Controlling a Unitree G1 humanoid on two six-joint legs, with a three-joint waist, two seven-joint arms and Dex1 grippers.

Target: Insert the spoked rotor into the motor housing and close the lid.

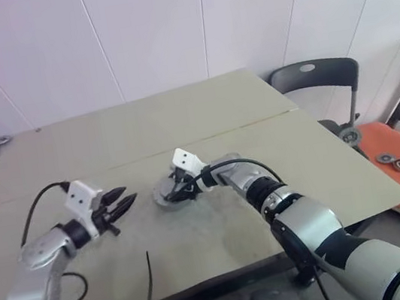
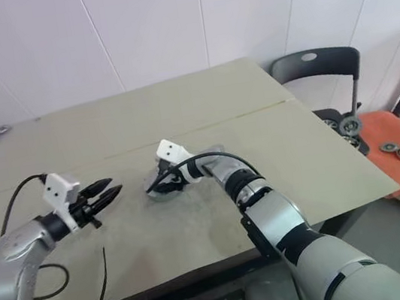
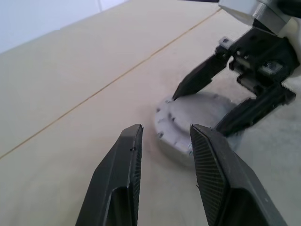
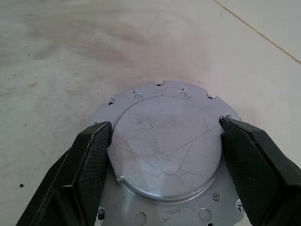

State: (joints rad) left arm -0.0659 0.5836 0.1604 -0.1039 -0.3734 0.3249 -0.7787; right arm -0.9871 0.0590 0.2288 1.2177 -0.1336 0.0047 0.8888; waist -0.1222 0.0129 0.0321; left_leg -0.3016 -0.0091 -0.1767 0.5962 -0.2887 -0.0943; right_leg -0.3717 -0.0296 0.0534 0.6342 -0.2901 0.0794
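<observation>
The two head views look forward and down over the table [image 1: 269,108]. Each wrist view sits close along its own fingers, both showing the lid [image 4: 167,146].

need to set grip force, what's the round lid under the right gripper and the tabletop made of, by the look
Lid: looks like bare metal, probably aluminium, matte silver-grey with fine scratches and small drilled holes round its flange. Tabletop: smooth matte beige board, likely laminate or painted wood, with a seam line and grey scuffing; can't tell which.
</observation>
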